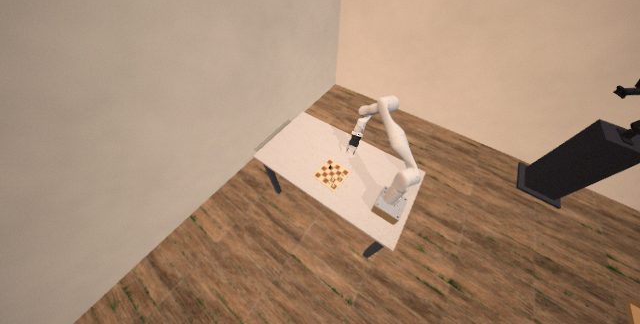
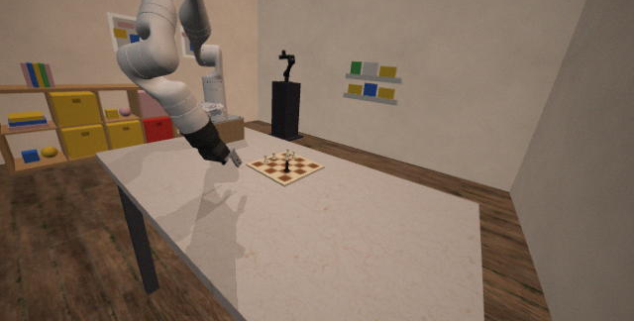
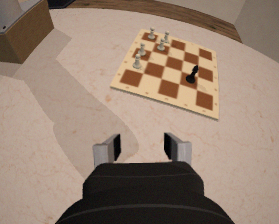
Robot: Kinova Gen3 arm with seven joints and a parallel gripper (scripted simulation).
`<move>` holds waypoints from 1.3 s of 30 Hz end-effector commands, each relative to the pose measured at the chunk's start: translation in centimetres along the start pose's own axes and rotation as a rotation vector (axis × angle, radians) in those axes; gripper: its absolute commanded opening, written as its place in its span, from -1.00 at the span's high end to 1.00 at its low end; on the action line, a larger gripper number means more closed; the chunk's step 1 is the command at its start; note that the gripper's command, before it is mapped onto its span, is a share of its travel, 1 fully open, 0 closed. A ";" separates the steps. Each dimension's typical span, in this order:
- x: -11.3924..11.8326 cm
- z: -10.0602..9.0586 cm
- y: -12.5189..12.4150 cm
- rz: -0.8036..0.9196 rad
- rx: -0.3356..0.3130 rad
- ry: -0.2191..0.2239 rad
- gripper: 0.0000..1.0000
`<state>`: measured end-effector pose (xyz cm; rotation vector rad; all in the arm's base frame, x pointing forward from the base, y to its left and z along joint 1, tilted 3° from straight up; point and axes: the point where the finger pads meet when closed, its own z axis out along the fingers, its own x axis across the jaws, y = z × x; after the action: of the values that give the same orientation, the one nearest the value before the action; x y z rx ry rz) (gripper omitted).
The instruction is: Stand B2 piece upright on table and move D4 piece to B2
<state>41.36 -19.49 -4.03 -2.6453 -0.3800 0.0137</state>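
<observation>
Your gripper (image 3: 142, 147), a matte black block with two pale flat fingers, hangs with jaws spread wide and nothing between them, over the speckled stone-look table (image 2: 347, 242) just short of the board. The flat square chessboard (image 3: 210, 102), brown and cream checks, carries one black piece (image 3: 191, 75) and about five pale pieces (image 3: 142, 50) clustered near its far corner.
</observation>
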 end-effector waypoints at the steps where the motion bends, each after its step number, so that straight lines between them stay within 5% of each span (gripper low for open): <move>1: -0.2 0.2 0.5 0.010 0.006 0.002 -1.00; 39: 0.3 1.1 1.4 0.101 0.125 0.051 -1.00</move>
<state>42.07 -19.78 -5.27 -2.5365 -0.2310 0.0012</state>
